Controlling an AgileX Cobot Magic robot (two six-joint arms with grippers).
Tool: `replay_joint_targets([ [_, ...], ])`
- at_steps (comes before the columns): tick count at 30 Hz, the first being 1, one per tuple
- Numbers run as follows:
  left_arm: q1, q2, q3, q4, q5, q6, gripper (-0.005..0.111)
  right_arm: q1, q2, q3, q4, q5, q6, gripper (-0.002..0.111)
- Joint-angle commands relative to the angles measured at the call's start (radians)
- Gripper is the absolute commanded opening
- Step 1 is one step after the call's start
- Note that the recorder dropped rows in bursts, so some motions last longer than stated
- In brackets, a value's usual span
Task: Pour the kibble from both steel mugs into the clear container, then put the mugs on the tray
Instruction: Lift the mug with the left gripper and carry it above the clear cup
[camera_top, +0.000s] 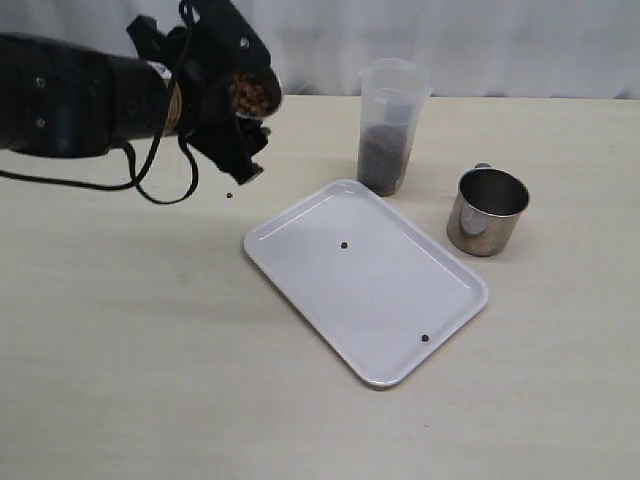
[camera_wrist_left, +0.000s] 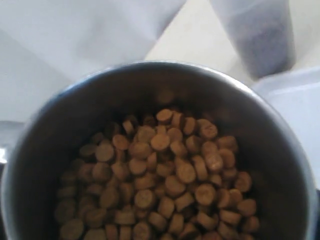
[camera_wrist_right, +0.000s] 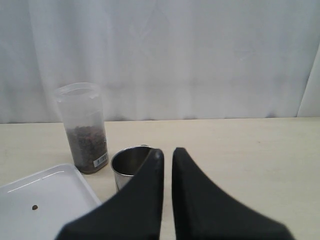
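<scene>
Locate tray (camera_top: 380, 300) mid-table, two loose pellets on it. L gripper (camera_top: 240, 115), at tray's 10 o'clock, clamps tilted steel mug (camera_wrist_left: 282, 150) w/ kibble (camera_wrist_left: 165, 185). R gripper (camera_wrist_right: 167, 160): jaws narrow, empty. Part-filled clear container (camera_top: 390, 125) at 12; second mug (camera_top: 487, 212) at 2.

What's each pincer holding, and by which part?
Left pincer: steel mug of kibble, tilted; grip spot hidden. Right pincer: nothing.
</scene>
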Motion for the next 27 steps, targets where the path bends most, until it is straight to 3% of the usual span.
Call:
replay_joint_targets([
  [1, -0.005, 0.065, -0.14, 0.046, 0.014, -0.01, 0.0, 0.002, -0.003, 0.002, -0.008, -0.001, -0.01, 0.005],
  [8, -0.009, 0.236, -0.342, 0.112, 0.036, -0.003, 0.0, 0.002, -0.003, 0.002, -0.008, -0.001, -0.01, 0.005],
  [17, -0.065, 0.408, -0.563, 0.19, 0.146, 0.034, 0.0, 0.002, -0.003, 0.002, -0.008, -0.001, -0.01, 0.005],
  [27, -0.08, 0.522, -0.708, 0.212, 0.205, 0.1, 0.0, 0.002, -0.003, 0.002, -0.008, -0.001, -0.01, 0.005],
])
